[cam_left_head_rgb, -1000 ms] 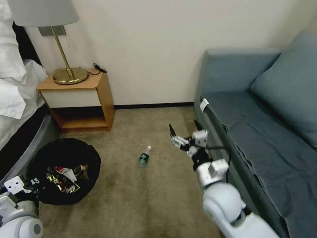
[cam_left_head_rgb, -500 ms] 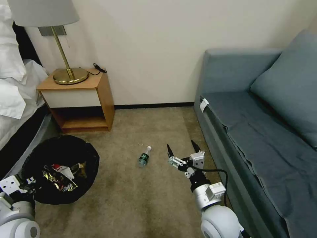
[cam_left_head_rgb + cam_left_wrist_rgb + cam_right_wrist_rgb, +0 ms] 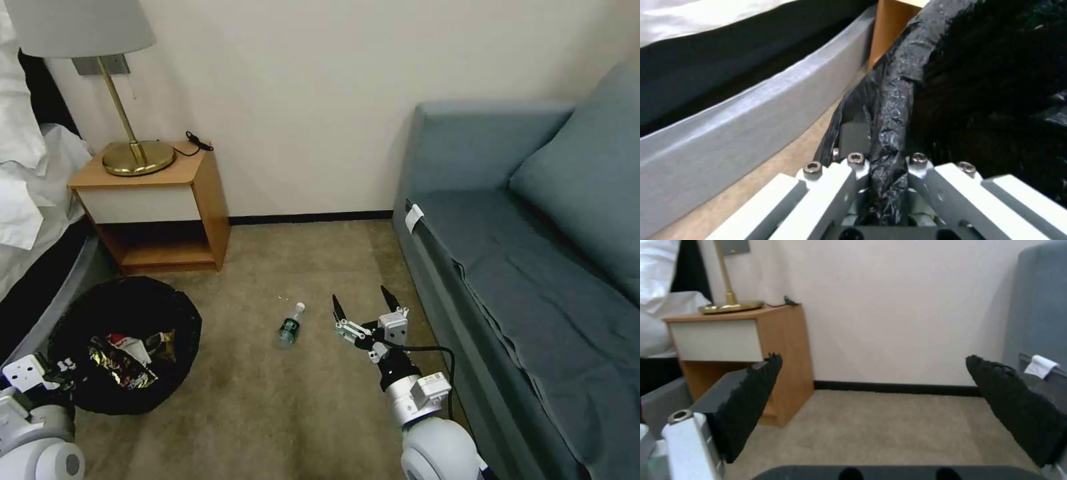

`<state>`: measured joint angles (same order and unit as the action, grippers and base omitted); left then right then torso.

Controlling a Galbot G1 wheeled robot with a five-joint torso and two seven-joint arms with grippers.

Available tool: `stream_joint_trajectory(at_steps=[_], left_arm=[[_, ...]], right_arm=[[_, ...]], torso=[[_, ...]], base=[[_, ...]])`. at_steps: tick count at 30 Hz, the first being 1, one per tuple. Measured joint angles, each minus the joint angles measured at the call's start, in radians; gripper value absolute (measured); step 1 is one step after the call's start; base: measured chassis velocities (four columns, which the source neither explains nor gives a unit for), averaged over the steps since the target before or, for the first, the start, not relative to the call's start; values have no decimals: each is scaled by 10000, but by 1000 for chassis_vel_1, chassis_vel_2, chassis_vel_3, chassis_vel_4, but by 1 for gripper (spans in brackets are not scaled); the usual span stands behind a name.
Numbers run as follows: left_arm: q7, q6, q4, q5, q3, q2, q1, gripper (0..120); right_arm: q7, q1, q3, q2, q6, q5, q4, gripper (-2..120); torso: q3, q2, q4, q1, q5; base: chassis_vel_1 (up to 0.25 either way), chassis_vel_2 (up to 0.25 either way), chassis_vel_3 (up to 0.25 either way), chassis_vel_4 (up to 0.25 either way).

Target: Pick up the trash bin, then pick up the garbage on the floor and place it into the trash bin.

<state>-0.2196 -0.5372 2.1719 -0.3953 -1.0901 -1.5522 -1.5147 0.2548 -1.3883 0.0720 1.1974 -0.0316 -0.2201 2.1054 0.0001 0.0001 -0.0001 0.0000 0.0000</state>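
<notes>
Left gripper stays clamped on the crinkly black liner at the near rim of the trash bin, wrappers inside. Right gripper, fingers spread wide, has dropped lower toward the carpet, beside the small clear green-labelled bottle lying there: last pickup pending.

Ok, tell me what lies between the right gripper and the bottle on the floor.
Only bare carpet: in the head view the open right gripper hangs just right of the bottle, with nothing between them.
</notes>
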Motion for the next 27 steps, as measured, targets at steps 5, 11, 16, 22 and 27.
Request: stream_joint_trajectory(at_steps=[5, 11, 16, 22, 27], left_arm=[[8, 9, -56, 56, 51, -2, 32, 2], [31, 34, -8, 72, 53, -12, -30, 2], [42, 69, 61, 66, 37, 8, -96, 2], [75, 102, 78, 51, 33, 64, -137, 2], [114, 148, -70, 76, 121, 72, -109, 2]], right_arm=[[20, 238, -92, -60, 12, -15, -129, 100], [107, 1403, -708, -378, 363, -561, -737, 100], [259, 3253, -1720, -504, 1105, -1817, -1839, 100], [474, 5705, -3175, -105, 1689, -2848, -3658, 100], [1222, 7830, -4775, 500, 2555, -4330, -5443, 100]], torso=[[1, -1, 1, 1, -2], [0, -1, 0, 1, 1], [-1, -1, 3, 0, 0], [0, -2, 3, 1, -2], [1, -2, 7, 1, -3]], base=[[-190, 213, 197, -202], [-34, 35, 32, -25], [0, 0, 0, 0], [0, 0, 0, 0], [0, 0, 0, 0]])
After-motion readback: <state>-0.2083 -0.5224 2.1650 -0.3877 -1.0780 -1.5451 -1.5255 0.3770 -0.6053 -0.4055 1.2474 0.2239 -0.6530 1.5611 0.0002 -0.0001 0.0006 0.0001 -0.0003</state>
